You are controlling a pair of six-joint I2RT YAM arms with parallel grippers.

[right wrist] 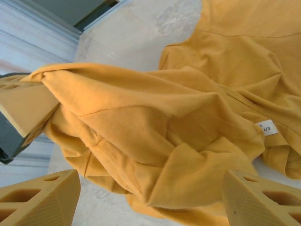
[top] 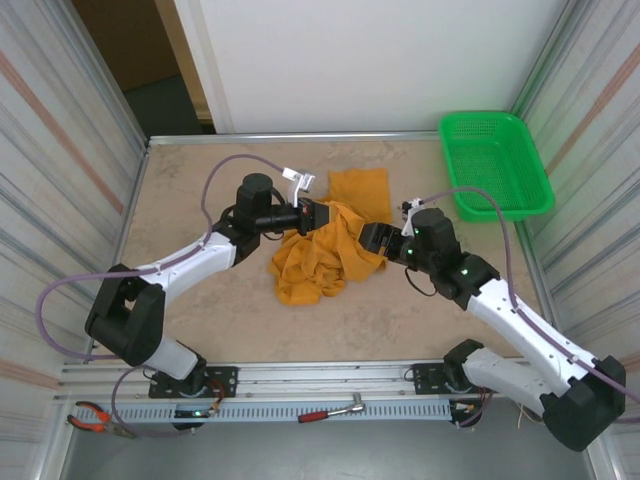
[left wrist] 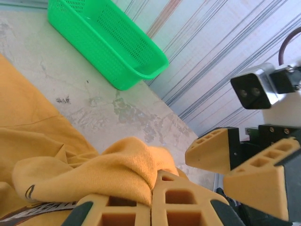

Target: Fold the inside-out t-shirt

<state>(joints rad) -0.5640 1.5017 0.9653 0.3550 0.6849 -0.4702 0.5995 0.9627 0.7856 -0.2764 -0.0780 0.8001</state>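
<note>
The inside-out t-shirt (top: 325, 250) is a mustard-orange heap in the middle of the table, with one flat part reaching toward the back. My left gripper (top: 315, 215) hovers over its upper left and is shut on a raised fold of the shirt (left wrist: 108, 174). In the left wrist view, that gripper (left wrist: 153, 200) has its fingers pressed together with cloth bulging out between them. My right gripper (top: 368, 238) stands at the shirt's right edge. Its fingers (right wrist: 42, 197) are wide apart, and this gripper (right wrist: 150, 207) is open with slack cloth (right wrist: 155, 141) between them. A white label (right wrist: 266, 127) shows on the fabric.
A green mesh basket (top: 495, 165) stands at the back right corner and also shows in the left wrist view (left wrist: 108, 47). Red-handled pliers (top: 95, 418) and a ratchet tool (top: 335, 410) lie on the front rail. Corrugated side panels wall in the table on the left and right.
</note>
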